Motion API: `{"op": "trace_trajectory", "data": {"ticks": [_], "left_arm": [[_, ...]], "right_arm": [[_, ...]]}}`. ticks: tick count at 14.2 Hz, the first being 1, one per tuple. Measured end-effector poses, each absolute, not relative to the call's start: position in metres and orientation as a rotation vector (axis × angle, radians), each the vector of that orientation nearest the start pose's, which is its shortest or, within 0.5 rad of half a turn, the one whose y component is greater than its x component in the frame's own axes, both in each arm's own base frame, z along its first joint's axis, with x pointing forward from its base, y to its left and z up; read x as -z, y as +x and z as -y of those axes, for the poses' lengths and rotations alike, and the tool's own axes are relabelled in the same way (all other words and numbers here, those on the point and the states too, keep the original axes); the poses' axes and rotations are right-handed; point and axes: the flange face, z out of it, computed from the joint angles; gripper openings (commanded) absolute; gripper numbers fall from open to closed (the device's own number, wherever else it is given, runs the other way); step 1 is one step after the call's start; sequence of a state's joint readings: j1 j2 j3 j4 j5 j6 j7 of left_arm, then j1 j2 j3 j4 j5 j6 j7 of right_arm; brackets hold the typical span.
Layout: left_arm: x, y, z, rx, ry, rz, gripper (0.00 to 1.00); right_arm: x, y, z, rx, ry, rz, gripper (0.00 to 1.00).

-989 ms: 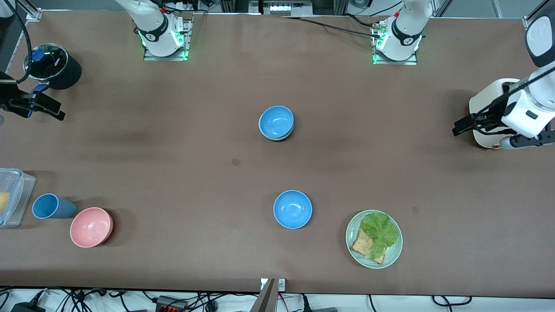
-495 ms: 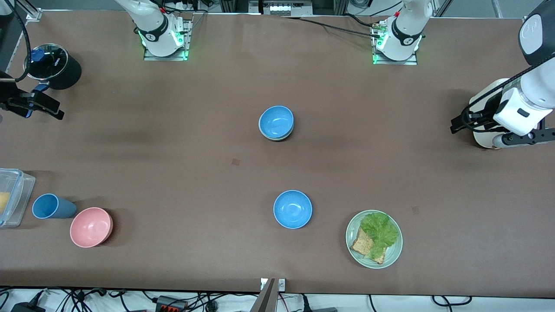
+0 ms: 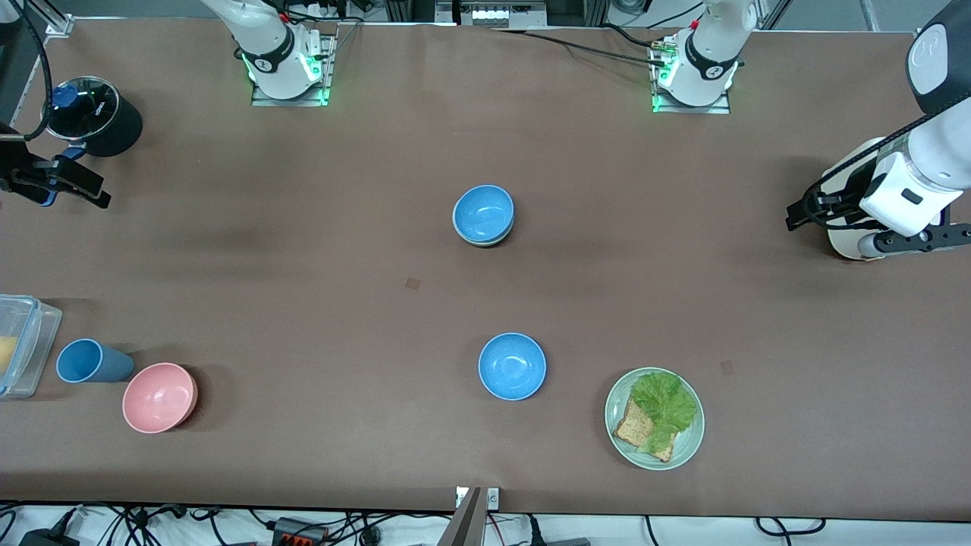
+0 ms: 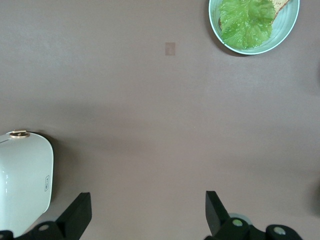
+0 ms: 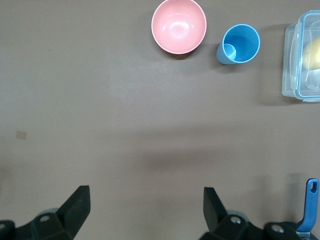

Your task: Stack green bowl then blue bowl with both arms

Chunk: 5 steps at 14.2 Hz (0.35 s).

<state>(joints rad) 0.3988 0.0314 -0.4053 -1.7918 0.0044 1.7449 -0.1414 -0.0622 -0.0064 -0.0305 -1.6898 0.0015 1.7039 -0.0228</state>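
A bright blue bowl (image 3: 483, 213) sits nested in the pale green bowl (image 3: 485, 242) at the middle of the table; only the green rim shows under it. A second blue bowl (image 3: 512, 366) stands alone, nearer to the front camera. My left gripper (image 3: 806, 211) is open and empty over the table at the left arm's end, beside the toaster; it also shows in the left wrist view (image 4: 147, 205). My right gripper (image 3: 89, 189) is open and empty at the right arm's end, over bare table in the right wrist view (image 5: 145, 199).
A white toaster (image 3: 850, 189) (image 4: 25, 185) stands at the left arm's end. A green plate (image 3: 611, 413) (image 4: 290, 35) holds lettuce and toast. A pink bowl (image 3: 159, 397) (image 5: 179, 26), blue cup (image 3: 91, 362) (image 5: 240, 44), clear container (image 3: 19, 345) (image 5: 302, 55) and black pot (image 3: 95, 114) are at the right arm's end.
The left gripper has stayed almost still beside the toaster. The right gripper has stayed almost still. The bowls have not moved.
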Motion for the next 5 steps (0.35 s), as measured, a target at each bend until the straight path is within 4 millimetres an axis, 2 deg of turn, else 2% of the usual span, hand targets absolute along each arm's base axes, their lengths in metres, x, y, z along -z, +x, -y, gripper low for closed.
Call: {"op": "trace_trajectory", "data": {"ticks": [5], "left_arm": [[-0.5222, 0.5633, 0.0007, -0.129, -3.134, 0.208, 1.0]], "right_arm": [[-0.5832, 0.5591, 0.0519, 0.032, -3.139, -0.11, 1.0]]}}
